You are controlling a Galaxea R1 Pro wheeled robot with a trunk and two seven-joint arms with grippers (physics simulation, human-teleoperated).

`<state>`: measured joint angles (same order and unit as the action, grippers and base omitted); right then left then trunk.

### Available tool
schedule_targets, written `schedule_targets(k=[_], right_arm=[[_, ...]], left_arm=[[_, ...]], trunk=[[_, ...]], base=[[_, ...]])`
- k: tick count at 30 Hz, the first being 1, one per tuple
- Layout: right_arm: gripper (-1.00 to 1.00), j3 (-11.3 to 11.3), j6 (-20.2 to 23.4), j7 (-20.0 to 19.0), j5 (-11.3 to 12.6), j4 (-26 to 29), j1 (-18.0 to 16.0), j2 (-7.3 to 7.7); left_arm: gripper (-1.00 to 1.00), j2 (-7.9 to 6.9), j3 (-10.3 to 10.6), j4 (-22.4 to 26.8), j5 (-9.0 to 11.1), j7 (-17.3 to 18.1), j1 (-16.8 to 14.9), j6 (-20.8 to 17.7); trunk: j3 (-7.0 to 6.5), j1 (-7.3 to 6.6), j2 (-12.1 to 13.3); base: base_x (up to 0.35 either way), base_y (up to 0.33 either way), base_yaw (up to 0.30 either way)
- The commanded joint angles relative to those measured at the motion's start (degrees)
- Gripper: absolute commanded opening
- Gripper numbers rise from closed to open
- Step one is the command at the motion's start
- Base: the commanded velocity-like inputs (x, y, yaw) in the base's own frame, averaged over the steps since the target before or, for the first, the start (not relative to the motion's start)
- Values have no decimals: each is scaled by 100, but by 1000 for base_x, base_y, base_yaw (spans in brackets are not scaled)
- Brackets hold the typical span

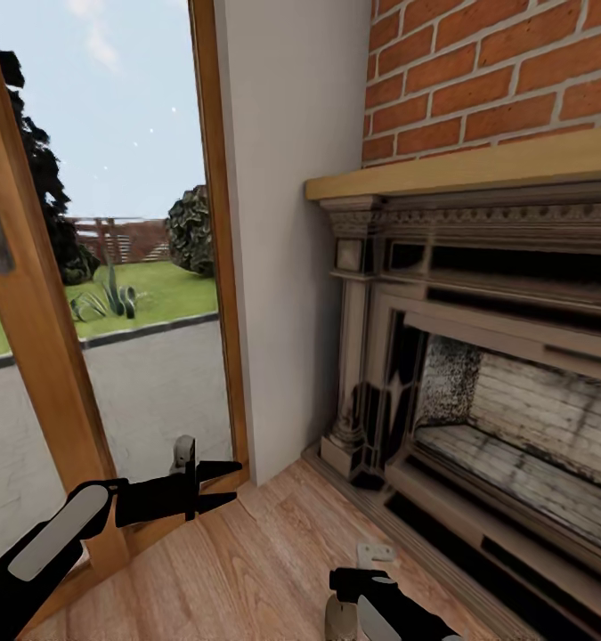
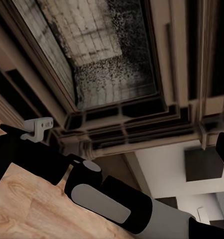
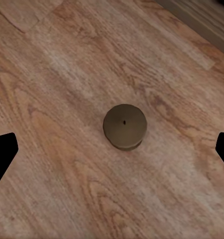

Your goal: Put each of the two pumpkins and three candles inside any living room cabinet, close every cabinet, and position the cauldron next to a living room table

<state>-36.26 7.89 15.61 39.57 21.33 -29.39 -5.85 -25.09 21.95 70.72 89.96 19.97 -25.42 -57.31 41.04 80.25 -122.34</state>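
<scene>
- A candle (image 3: 124, 126) stands upright on the wooden floor (image 3: 52, 164), near the fireplace (image 1: 505, 392).
- In the right wrist view, the candle sits right in the middle between the two black fingertips (image 3: 2, 157), looking straight down on its round top (you can see the tiny wick dot).
- The right gripper (image 3: 112, 154) is spread wide and holds nothing. It hangs above the candle and is not touching it.
- In the head view, the candle (image 1: 338, 619) peeks out just under the right arm, at the bottom edge.
- The candle is short and round, so its long way points straight up. I think the gripper only needs to go straight down and then squeeze.
- The right arm is much nearer to the candle. The left gripper (image 1: 224, 485) is off by the glass door (image 1: 113, 267), with its fingers apart and empty.
- I see no words, labels or brand names anywhere.
</scene>
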Motion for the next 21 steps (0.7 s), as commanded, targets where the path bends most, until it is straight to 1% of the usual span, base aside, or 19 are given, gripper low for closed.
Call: schedule_targets(k=[1,21], right_arm=[[100,-48,23,47,33,11,-6,5],[100,-57,-85,47,33,12,-6,5]], left_arm=[[100,-5,11,-4,-31,51,-6,0],[100,3,20,-10,-31,51,-6,0]], trunk=[[25,22,-45],[384,461,-847]], base=[[0,0,0],[0,0,0]])
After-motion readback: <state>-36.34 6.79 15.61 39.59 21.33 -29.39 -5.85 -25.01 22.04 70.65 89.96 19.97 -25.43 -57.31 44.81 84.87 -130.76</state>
